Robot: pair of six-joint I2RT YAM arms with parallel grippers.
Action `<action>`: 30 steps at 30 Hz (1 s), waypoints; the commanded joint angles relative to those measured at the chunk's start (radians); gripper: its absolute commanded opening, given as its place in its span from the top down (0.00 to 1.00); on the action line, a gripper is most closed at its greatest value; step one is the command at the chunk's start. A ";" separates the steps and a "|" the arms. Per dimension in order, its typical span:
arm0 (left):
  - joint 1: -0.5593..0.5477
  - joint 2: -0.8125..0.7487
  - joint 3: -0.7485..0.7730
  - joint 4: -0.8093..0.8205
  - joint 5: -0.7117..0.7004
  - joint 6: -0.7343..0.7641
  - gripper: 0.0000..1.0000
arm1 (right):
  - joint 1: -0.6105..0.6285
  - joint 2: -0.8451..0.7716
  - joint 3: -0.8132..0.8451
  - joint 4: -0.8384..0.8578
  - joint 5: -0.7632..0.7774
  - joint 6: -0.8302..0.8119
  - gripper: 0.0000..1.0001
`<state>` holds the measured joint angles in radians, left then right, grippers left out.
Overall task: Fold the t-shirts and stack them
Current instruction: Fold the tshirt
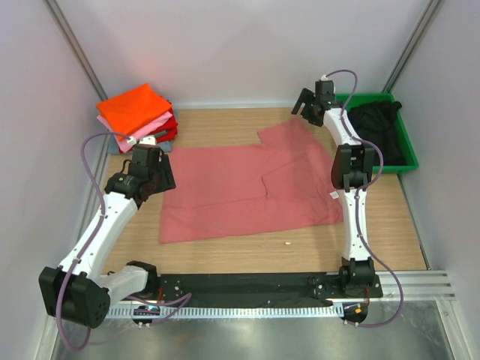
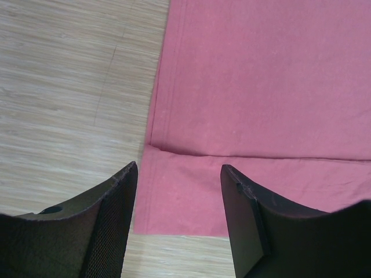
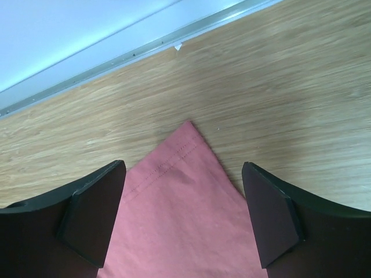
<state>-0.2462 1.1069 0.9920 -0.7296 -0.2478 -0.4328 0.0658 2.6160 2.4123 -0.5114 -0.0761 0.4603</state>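
status: task part done. a stack [image 1: 139, 112] of folded t-shirts, orange on top with pink and red below, sits at the far left corner of the bench [image 1: 225, 124]. the salmon-red t-shirt [image 1: 247, 191] lies spread mid-bench with a fold line running from its left hem to mid-shirt; its folding is not finished. the black t-shirt [image 1: 379, 124] lies in the green bin [image 1: 409, 161], far right. my left fingers [image 2: 87, 226] are apart over the shirt's left edge. my right fingers [image 3: 87, 220] are apart over its far sleeve corner [image 3: 185, 145]. neither holds cloth. remaining, in my judgement: finish this fold, stack it, then process the black one.
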 commanded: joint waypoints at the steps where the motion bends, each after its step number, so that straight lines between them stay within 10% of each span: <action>1: -0.001 -0.002 0.019 0.035 -0.007 0.016 0.39 | 0.023 0.036 0.030 0.040 -0.033 0.023 0.13; 14: -0.001 -0.009 0.020 0.025 -0.057 0.022 0.39 | 0.080 0.095 0.045 0.004 -0.024 0.002 0.40; 22: -0.002 0.021 0.031 0.015 -0.093 -0.003 0.39 | 0.052 0.052 -0.005 0.033 0.001 0.000 0.99; 30: -0.022 0.224 0.115 0.053 -0.024 -0.224 0.40 | -0.012 -0.128 -0.272 0.167 0.016 0.015 0.98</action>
<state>-0.2501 1.2705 1.0473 -0.7322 -0.2897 -0.5465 0.0925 2.6068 2.2616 -0.3729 -0.1047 0.4793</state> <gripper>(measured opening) 0.601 0.028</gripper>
